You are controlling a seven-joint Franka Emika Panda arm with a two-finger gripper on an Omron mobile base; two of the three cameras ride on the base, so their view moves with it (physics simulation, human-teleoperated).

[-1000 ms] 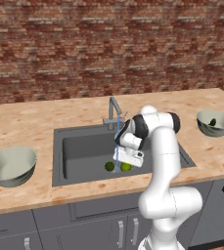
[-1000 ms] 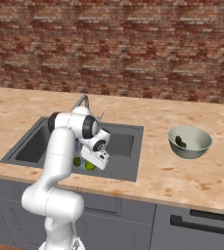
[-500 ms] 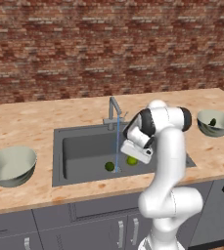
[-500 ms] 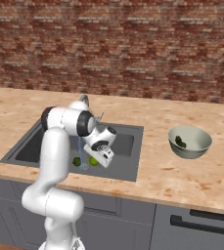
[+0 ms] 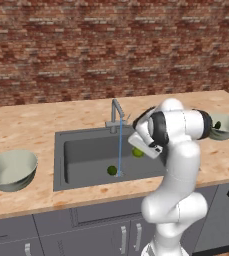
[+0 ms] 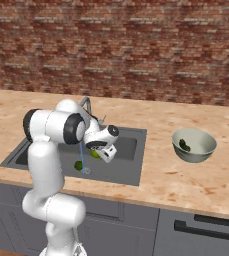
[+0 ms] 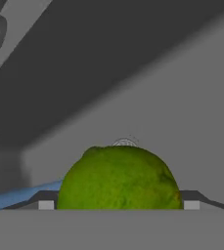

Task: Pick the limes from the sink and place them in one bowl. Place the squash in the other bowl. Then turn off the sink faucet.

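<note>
My gripper [image 5: 139,149] is shut on one lime [image 5: 137,152], held above the right part of the sink [image 5: 81,150]. In the hand view this lime [image 7: 119,178] sits between my two fingertips [image 7: 45,201], with the drain [image 7: 124,142] just past it. The second lime [image 5: 112,170] lies on the basin floor beside the water stream; from the right it is the lime [image 6: 78,164] below and to the left of my gripper [image 6: 99,152]. The faucet [image 5: 117,112] is running. The squash [image 6: 184,145] lies in the right bowl [image 6: 206,150]. The left bowl [image 5: 11,170] holds nothing.
A thin blue water stream [image 5: 120,150] falls from the spout to the sink floor. The wooden counter [image 5: 31,125] surrounds the sink, with a brick wall [image 5: 86,45] behind. Grey cabinet fronts [image 5: 101,232] run below the counter edge.
My gripper has risen from the sink floor with one lime and swung toward the right side of the basin. The other lime stays where it was.
</note>
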